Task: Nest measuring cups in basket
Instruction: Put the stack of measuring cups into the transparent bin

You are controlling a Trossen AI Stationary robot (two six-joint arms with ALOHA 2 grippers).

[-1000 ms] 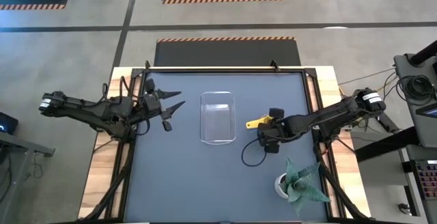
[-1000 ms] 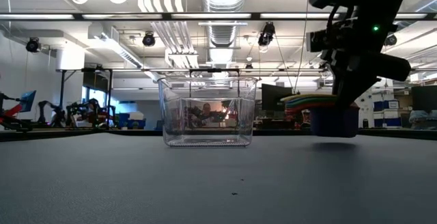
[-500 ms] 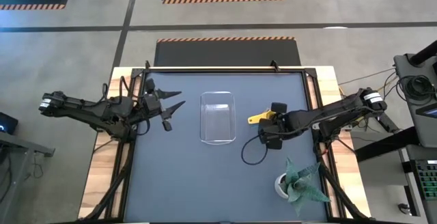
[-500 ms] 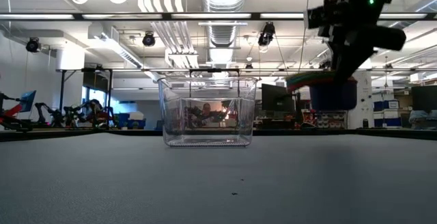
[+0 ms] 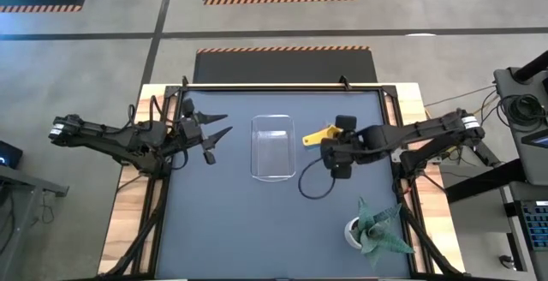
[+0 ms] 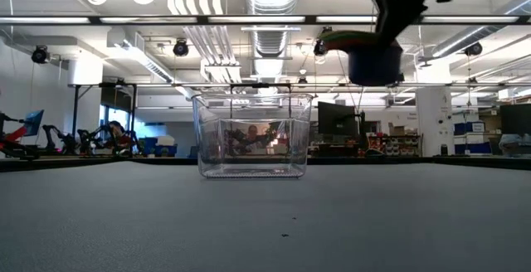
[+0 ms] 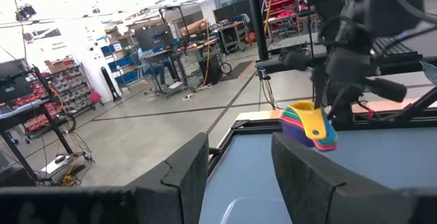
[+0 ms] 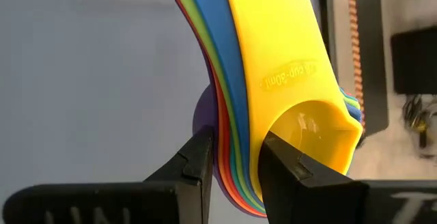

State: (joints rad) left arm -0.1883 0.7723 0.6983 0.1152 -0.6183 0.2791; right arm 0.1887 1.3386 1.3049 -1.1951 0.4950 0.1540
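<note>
The measuring cups (image 5: 321, 134) are one nested stack with yellow on top and dark blue at the bottom. The stack hangs in the air right of the basket and shows in the low view (image 6: 369, 56) and the left wrist view (image 7: 311, 123). My right gripper (image 5: 334, 146) is shut on it. The basket (image 5: 273, 146), a clear rectangular bin, stands on its base mid-table (image 6: 253, 135). My left gripper (image 5: 214, 133) waits open near the table's left edge, left of the basket, and touches nothing. My right gripper pinches the stack across its layers, where the handles meet the bowls (image 8: 235, 159). One finger (image 8: 290, 169) lies on the yellow top cup, the other (image 8: 194, 162) on the stack's underside. It comes from the table's right. The stack is lifted clear, handles (image 5: 313, 137) toward the basket.
A white pot with a green plant (image 5: 372, 230) stands near the table's near right corner. A black cable (image 5: 310, 187) hangs in a loop from the right gripper. Bare mat lies around the basket and along the near side.
My right gripper has risen well above the table with the stack and moved left toward the basket. In the low view the cups climb from about the basket's mid height to above its rim. The basket has stayed in place.
</note>
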